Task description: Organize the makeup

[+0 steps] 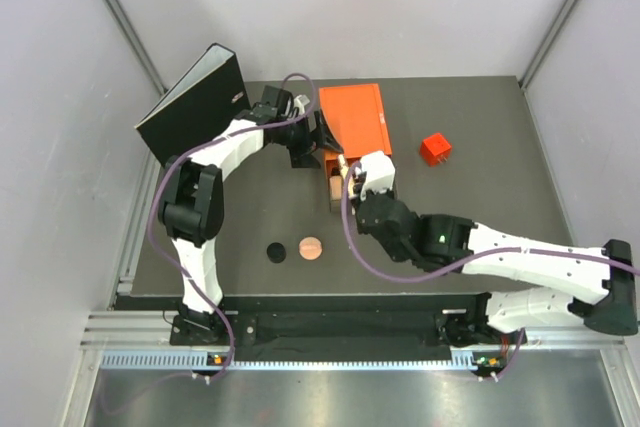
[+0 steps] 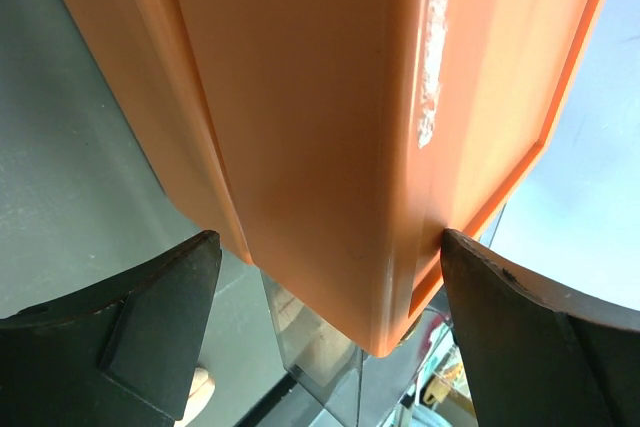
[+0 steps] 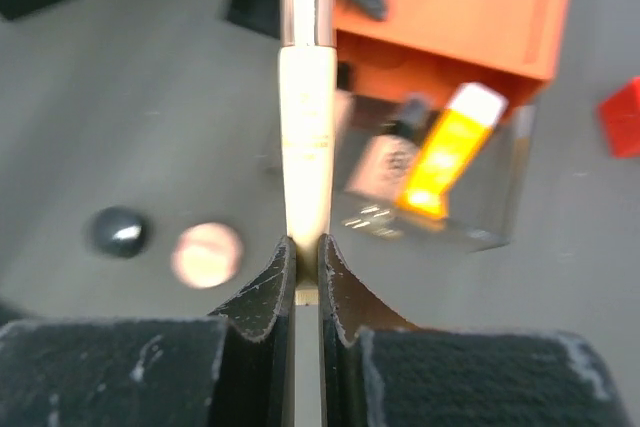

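Covering the bench, dark grey mat (image 1: 480,227) sits btwn pale walls (image 1: 350,7), metal rail (image 1: 300,332) at near edge. Right gripper (image 3: 307,247) pinched narrow on slim beige tube (image 3: 306,147), above centre. Left gripper (image 2: 328,247) spread wide astride orange box (image 2: 320,97), far centre. Orange-yellow tube (image 3: 440,157) lies in clear tray (image 3: 500,207) just near of box. Black disc (image 1: 276,250) & copper disc (image 1: 311,247) side by side, near-left. Red cube (image 1: 435,149) far right; black folder (image 1: 195,102) far left.
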Action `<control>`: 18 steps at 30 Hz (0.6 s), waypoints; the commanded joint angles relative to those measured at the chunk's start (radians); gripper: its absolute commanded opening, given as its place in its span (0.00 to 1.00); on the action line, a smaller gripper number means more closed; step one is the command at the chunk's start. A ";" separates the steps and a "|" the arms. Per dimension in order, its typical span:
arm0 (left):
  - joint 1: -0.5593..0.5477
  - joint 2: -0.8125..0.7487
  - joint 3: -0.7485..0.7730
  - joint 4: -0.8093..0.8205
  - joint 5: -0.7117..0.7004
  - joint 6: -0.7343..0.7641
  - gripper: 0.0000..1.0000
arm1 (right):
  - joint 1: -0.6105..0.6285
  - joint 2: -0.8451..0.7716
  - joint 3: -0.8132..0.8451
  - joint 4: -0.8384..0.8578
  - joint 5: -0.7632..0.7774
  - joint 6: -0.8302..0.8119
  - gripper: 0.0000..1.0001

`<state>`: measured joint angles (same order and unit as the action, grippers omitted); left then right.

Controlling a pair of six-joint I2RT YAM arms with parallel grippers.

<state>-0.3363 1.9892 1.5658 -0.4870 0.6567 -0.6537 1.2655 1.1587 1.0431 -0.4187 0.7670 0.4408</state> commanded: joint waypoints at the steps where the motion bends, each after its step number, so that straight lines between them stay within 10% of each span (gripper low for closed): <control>1: 0.002 0.074 0.013 -0.067 -0.129 0.037 0.93 | -0.141 0.032 0.021 0.035 -0.061 -0.164 0.02; 8: 0.002 0.089 0.011 -0.059 -0.120 0.019 0.93 | -0.368 0.116 0.023 0.101 -0.270 -0.200 0.05; 18: 0.006 0.105 0.031 -0.056 -0.112 -0.004 0.93 | -0.379 0.295 0.126 0.115 -0.409 -0.281 0.06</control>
<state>-0.3313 2.0220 1.5963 -0.5014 0.6968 -0.6662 0.8917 1.4261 1.0851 -0.3492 0.4366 0.2092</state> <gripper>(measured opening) 0.936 0.062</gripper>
